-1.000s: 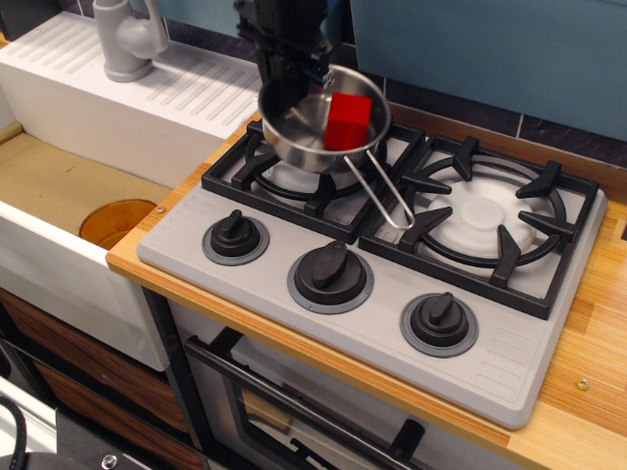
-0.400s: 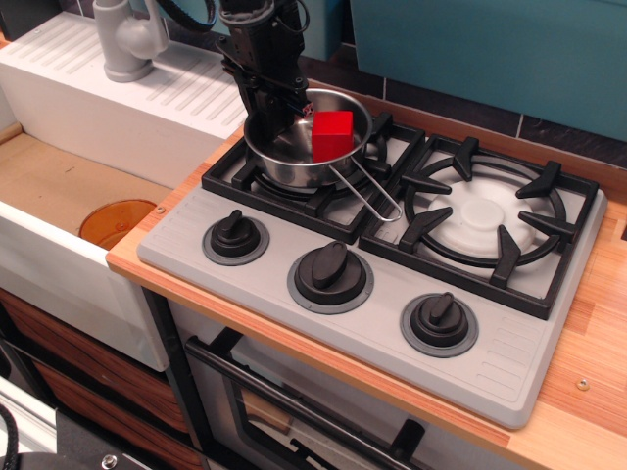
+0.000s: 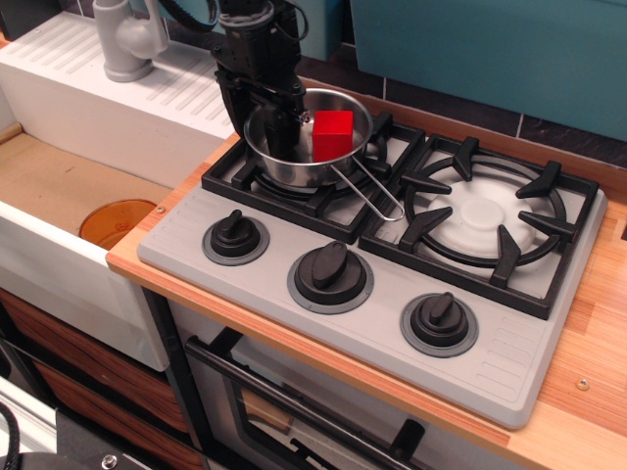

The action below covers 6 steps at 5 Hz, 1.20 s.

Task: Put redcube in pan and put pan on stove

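Far left: white sink unit (image 3: 137, 103) with ribbed drainboard, grey tap (image 3: 124, 39) at its far edge, and a sunken beige basin with an orange round drain cover (image 3: 116, 221).

Left of centre: black gripper (image 3: 265, 125) reaching down from above, one finger inside the pan's left rim and one outside; whether the rim is pinched or free cannot be told.

Centre: pan (image 3: 299, 157), steel, sitting on the left burner grate, wire handle pointing near-right. Redcube (image 3: 333, 135) inside it, toward the right wall.

Centre to right: stove (image 3: 490, 367), light grey, set in a wooden counter (image 3: 588, 411); two black grates, three black knobs along the near edge. Oven door below.

Far side: dark tile strip and teal wall (image 3: 490, 49).
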Motion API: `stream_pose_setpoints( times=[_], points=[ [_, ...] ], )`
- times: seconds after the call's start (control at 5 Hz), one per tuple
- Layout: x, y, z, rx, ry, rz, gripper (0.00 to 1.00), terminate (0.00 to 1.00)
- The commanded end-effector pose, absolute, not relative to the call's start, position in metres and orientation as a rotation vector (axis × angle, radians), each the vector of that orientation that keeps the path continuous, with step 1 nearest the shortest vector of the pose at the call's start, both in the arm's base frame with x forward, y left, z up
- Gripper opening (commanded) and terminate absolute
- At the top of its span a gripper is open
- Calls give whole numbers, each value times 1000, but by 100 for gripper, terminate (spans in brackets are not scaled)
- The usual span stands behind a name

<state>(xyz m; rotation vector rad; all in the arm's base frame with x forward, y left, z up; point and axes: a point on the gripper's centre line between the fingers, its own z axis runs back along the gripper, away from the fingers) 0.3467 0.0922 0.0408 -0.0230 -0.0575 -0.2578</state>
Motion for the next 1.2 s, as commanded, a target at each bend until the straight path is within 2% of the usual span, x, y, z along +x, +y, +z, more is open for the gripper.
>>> stream_pose_setpoints(
  times=[0.0, 0.4, 0.8, 1.0],
  points=[
    [360, 79, 121, 57, -125, -244, 100, 0],
    [360, 69, 153, 82, -89, -241, 100, 0],
    [366, 56, 173, 71, -44, -244, 100, 0],
    [370, 55, 174, 69, -46, -255, 100, 0]
  ],
)
